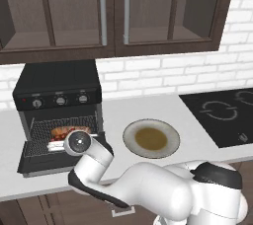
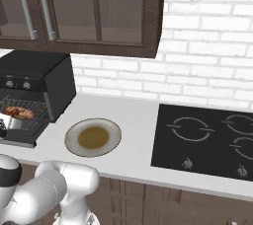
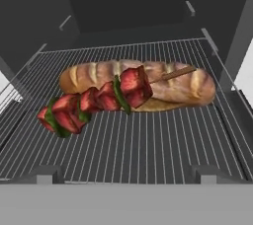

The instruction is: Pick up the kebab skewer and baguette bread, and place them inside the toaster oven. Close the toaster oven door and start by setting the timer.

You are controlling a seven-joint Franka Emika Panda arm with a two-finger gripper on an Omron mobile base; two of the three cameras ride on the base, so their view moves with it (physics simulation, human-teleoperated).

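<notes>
Hand view showed the kebab skewer (image 3: 96, 101) lying against the baguette bread (image 3: 138, 78) on the toaster oven (image 1: 57, 83) rack, both delivered; the hand (image 3: 126, 174), spread wide, held nothing.

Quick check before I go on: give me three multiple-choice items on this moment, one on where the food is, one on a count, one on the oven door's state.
1. Where do the skewer and the bread lie?
A. on the plate
B. on the oven's wire rack
C. on the cooktop

2. How many knobs are on the front of the oven?
A. two
B. three
C. five

3. How does the oven door stand?
A. dropped open
B. shut
C. taken off and laid on the counter

Answers:
1 B: the hand view shows both on the rack, the skewer lying across the bread, and the plate holds no food.
2 B: the left base view shows three knobs in a row on the front panel.
3 A: the door hangs down in front and the rack is exposed.
</notes>
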